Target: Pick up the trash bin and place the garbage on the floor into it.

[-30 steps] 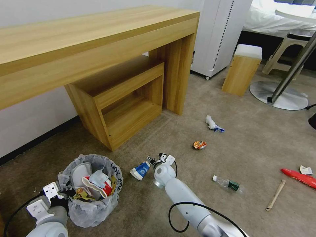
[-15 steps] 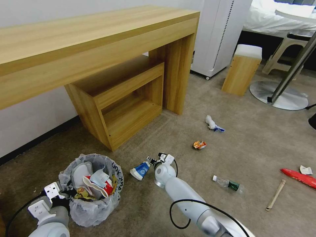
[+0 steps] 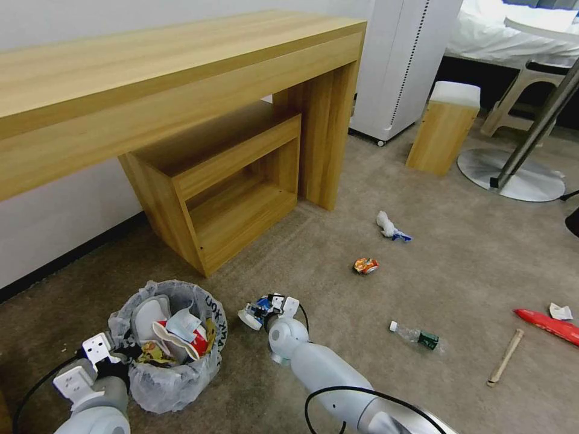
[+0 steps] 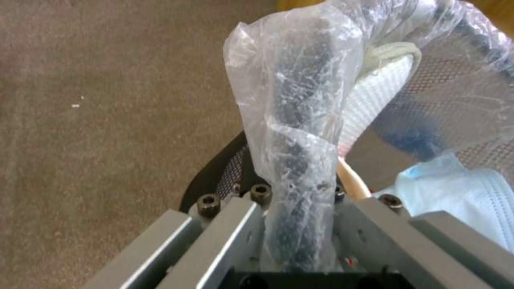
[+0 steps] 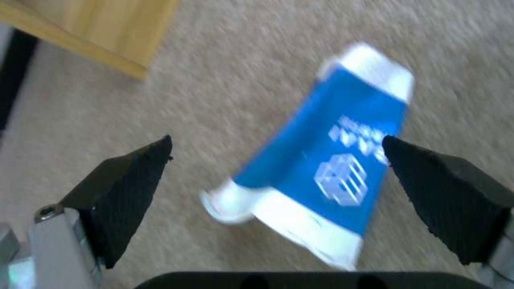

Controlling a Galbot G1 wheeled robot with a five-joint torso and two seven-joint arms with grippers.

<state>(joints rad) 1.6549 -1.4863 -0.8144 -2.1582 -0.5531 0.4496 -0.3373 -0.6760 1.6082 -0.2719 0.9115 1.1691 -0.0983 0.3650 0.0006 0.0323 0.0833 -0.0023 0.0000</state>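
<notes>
The trash bin (image 3: 175, 361), black with a lettered clear bag, stands on the floor (image 3: 338, 241) at lower left, holding white slippers and a red bag. My left gripper (image 3: 120, 352) is shut on its bag-wrapped rim (image 4: 300, 120). My right gripper (image 3: 265, 304) hangs open right over the blue-white paper cup (image 3: 248, 316). The cup (image 5: 332, 160) lies on its side between the spread fingers (image 5: 134, 188). More garbage lies to the right: a tissue wad (image 3: 389, 226), a crushed can (image 3: 365, 265), a small bottle (image 3: 415, 335), a wooden stick (image 3: 505, 357) and a red snack bag (image 3: 546, 323).
A long wooden desk (image 3: 181, 78) with a nested shelf unit (image 3: 223, 187) stands along the wall behind the bin. Farther right are a white appliance (image 3: 404, 66), a wooden stool (image 3: 443, 126) and a round metal stand base (image 3: 512, 175).
My right gripper has moved left and nearer, from beside the cup's end to above it, covering part of the cup. The bin and left gripper hold still.
</notes>
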